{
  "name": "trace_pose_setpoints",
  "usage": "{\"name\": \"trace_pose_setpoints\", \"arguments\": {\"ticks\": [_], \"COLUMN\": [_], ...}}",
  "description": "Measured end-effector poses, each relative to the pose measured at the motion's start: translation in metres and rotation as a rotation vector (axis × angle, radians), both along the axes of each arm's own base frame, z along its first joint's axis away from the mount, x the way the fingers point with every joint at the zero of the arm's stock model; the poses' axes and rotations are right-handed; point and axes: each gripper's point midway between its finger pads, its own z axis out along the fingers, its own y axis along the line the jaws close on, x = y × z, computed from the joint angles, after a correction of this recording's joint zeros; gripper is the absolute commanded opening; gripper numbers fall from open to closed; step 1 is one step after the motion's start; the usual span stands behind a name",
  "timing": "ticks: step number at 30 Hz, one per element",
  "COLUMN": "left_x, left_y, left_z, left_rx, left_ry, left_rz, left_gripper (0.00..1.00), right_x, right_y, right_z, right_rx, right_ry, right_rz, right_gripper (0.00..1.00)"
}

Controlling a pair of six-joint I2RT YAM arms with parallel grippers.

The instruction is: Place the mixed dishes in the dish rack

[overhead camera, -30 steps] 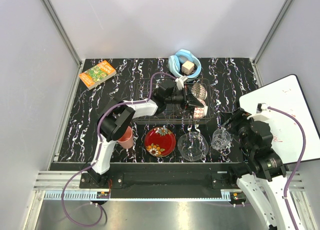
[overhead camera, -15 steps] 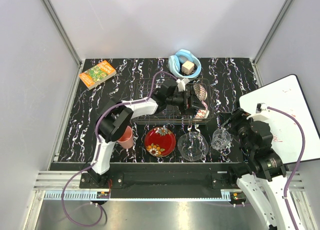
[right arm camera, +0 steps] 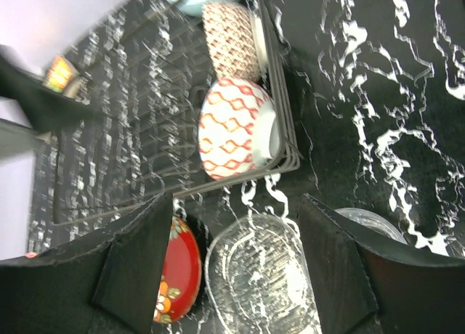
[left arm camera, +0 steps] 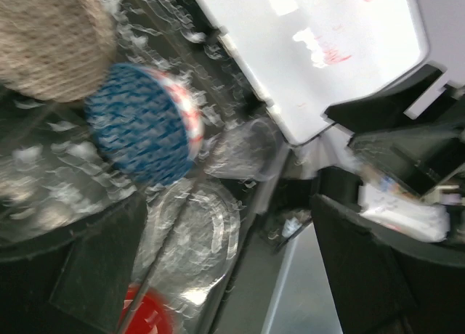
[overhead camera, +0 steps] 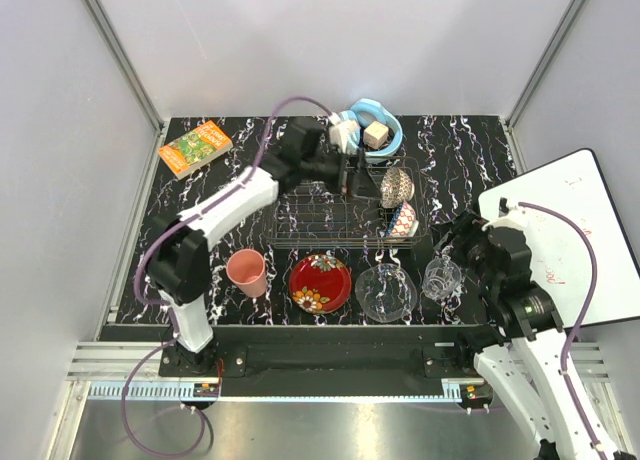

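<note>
Since a second ago my left gripper (overhead camera: 352,172) has released the small blue patterned bowl (overhead camera: 401,220), which lies tipped at the right end of the dish rack (overhead camera: 300,218), and has drawn back toward the rack's far edge. On the left wrist view, the jaws gape empty with the bowl beyond. On the right wrist view, the right gripper (right arm camera: 236,203) is spread wide and empty near the clear glass bowl (right arm camera: 261,276).

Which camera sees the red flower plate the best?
The top camera: the whole red floral plate shows there, lying flat just outside the dish rack. The right wrist view shows only part of it, the rest hidden; the left wrist view catches a blurred red sliver.
</note>
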Motion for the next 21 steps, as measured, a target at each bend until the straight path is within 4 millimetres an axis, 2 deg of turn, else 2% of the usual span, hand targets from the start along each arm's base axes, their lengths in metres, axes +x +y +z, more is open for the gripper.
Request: {"name": "trace_pose_setpoints", "arguments": {"ticks": [4,6,8,11,14,16,17,21], "left_x": [0.032,0.036,0.032,0.009,-0.011,-0.021,-0.03,-0.052], "left_y": [0.064,0.106,0.134,0.192,0.247,0.275,0.286,0.296], "left_z": [0.009,0.009,0.015,0.026,0.036,0.035,0.032,0.012], "left_rx": [0.194,0.358,0.467,0.635,0.707,0.746,0.765,0.806], "left_ry": [-0.231,-0.385,-0.494,-0.623,-0.676,-0.682,-0.68,-0.654], "left_rz": [0.081,0.118,0.148,0.22,0.311,0.365,0.372,0.319], "left_gripper": [0.99,0.99,0.99,0.99,0.99,0.97,0.96,0.87], "right_x": [0.006,0.006,0.005,0.002,-0.001,-0.003,-0.005,-0.006], "right_y": [0.005,0.009,0.013,0.021,0.029,0.033,0.035,0.042], "right_z": [-0.016,-0.02,-0.022,-0.022,-0.022,-0.024,-0.026,-0.029], "right_rx": [-0.019,-0.025,-0.027,-0.024,-0.013,-0.01,-0.009,-0.003], "right_ry": [0.07,0.088,0.094,0.096,0.094,0.101,0.106,0.118], "right_rz": [0.021,0.048,0.077,0.13,0.178,0.199,0.211,0.245], "right_gripper": [0.77,0.77,0.77,0.76,0.76,0.76,0.76,0.76]}}
